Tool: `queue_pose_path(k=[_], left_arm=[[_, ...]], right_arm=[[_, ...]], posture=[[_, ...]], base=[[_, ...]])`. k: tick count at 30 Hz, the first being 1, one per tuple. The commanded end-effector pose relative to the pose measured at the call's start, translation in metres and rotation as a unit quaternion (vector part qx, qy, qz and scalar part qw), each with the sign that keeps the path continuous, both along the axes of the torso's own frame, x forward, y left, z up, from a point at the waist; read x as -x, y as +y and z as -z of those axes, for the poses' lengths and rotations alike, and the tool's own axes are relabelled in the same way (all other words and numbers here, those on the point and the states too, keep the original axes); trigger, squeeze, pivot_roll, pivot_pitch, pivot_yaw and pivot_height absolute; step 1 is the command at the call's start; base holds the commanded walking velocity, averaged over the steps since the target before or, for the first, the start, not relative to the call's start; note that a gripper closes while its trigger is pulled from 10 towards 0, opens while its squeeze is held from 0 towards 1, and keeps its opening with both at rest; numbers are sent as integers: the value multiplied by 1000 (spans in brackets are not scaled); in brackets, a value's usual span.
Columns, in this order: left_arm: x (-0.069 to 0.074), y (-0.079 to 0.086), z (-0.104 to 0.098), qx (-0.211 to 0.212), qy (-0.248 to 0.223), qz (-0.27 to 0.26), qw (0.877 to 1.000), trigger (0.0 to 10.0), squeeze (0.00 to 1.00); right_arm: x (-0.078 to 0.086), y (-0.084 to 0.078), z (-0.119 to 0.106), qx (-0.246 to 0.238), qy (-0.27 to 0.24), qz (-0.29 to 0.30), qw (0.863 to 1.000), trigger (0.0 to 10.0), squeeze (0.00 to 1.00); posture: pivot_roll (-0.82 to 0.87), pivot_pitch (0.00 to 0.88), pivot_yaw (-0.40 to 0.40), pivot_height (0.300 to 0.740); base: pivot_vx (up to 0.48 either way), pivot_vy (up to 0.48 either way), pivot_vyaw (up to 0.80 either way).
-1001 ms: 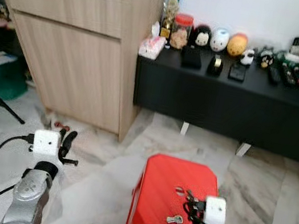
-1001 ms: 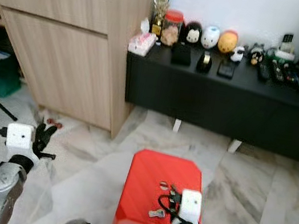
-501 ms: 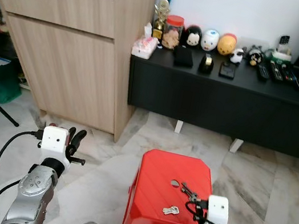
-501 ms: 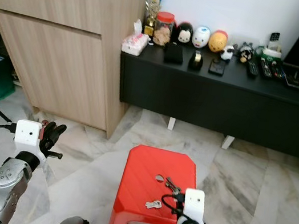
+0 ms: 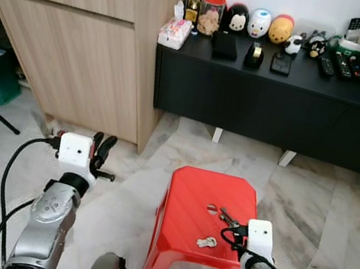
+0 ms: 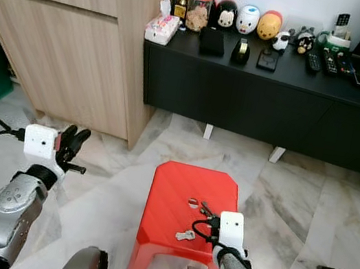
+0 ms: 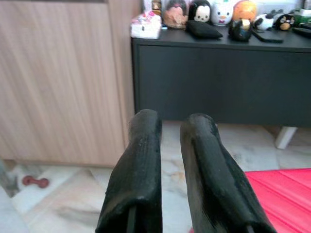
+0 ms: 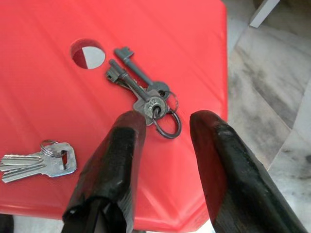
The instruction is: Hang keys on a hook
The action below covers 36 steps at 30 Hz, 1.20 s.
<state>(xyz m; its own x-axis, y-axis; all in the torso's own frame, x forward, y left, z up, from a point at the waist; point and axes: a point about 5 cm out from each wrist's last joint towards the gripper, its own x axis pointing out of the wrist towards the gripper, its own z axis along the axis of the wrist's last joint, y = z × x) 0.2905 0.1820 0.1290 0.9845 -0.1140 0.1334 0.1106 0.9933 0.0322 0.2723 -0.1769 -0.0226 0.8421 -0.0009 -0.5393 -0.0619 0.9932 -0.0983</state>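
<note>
Since the frames a second ago my head has tipped down and drawn closer, so the wooden cabinet (image 5: 78,40) and black TV bench (image 5: 276,103) sit higher in view, and my right gripper (image 8: 163,145) has stayed beside the dark keys. Starting on my left, my left gripper (image 5: 101,152) hangs idle over the marble floor (image 5: 134,196), its two fingers (image 7: 138,174) a narrow gap apart and holding nothing. To its right stands the red plastic stool (image 5: 189,199), and on its seat lie two bunches: a small silver key set (image 8: 41,162) nearer me, and the dark key bunch (image 8: 141,90) beside the round hole (image 8: 87,53) in the seat. My right gripper is spread wide and empty, one finger tip (image 8: 127,127) just beside the ring (image 8: 167,124), the other well to the far side. The long dark keys run diagonally, bits pointing at the hole, bows and ring toward me. I judge the risk is closing on the flat shafts alone: they could skid across the slick seat, or over the edge.
</note>
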Motion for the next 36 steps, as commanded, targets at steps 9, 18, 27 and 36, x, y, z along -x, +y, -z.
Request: queue_pose_path(k=[9,18,27,36], left_arm=[[13,-17,-5,21,5,8,1000,10000,0],[25,-30,-17,35,0,12,999,10000,0],[35,-41,-24,54,2,17,998,10000,0],[43,-44,-31,59,-2,16,998,10000,0]], right_arm=[[-7,-5,-6,8,0,-7,1000,10000,1000],[-9,-4,-7,9,0,-20,1000,10000,0],[-18,-2,-15,8,-14,-19,1000,10000,0],[-28,-4,-25,0,-37,-8,999,10000,0]], posture=[[165,213,-69,635],[179,265,-80,635],[194,288,-78,635],[212,305,-85,635]], base=[[0,0,0],[0,0,0],[0,0,0],[0,0,0]])
